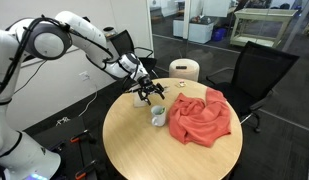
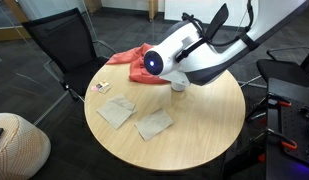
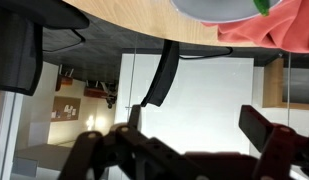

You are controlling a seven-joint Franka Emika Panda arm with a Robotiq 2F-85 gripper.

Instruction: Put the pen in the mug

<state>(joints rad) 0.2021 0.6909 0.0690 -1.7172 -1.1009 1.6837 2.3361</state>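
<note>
1. Scanning from the left in an exterior view, the white arm point(image 1: 79, 40) reaches across the round bench point(image 1: 134, 148). It carries the end effector point(image 1: 147, 97) well above and beside the mug point(image 1: 157, 117). In my judgement that position is too high for work at the mug's mouth.
2. The end effector is spread. In the wrist view its two dark fingers point(image 3: 266, 138) stand well apart, with only background between them and nothing pinched.
3. The mug is small, round and white, and stands upright on the bench near the left edge of the red cloth point(image 1: 201, 118). Whether mug and cloth touch cannot be told.
4. The pen point(image 3: 260, 5) shows as a small green sliver at the top edge of the wrist view, inside the mug, against its rim. It stands inside the mug. Only one exterior view resolves it.
5. Judgement: with empty fingers above the mug and the pen inside it, the pen is already delivered.
</note>
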